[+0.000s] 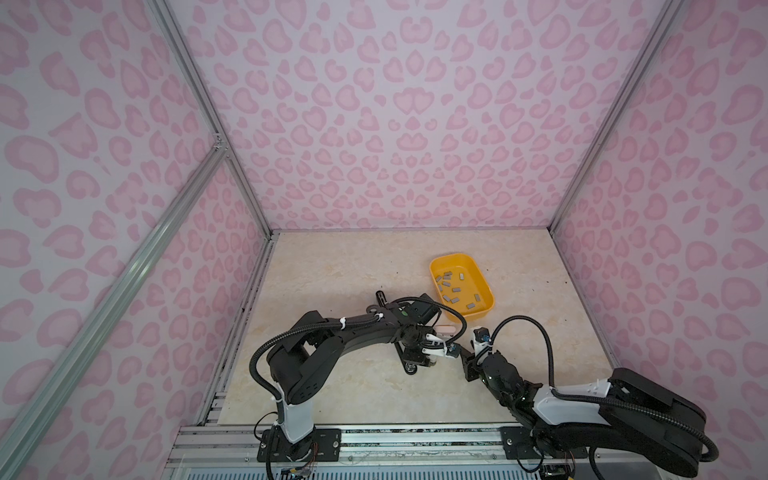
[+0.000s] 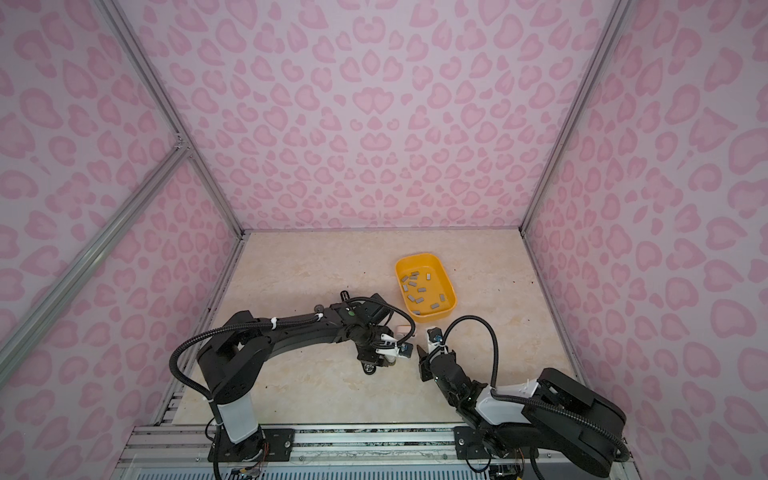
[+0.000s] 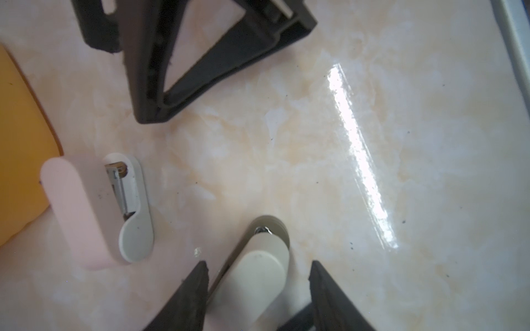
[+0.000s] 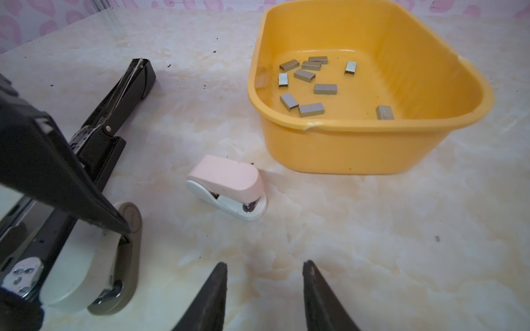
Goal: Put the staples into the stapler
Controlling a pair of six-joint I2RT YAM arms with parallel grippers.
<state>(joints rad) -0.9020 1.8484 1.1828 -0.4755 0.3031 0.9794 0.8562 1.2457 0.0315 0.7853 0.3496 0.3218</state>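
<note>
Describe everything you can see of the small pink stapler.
The pink stapler is small, with a rounded pink top over a white base, both plastic-looking, and shiny metal showing at its mouth. It rests on its base on the marbled table, beside the yellow tub without touching it. Nothing else touches it.

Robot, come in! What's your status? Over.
Left gripper open around beige stapler, gap one side. Right gripper open, empty. Staples in yellow tub. Pink stapler beside tub, not blocking.
</note>
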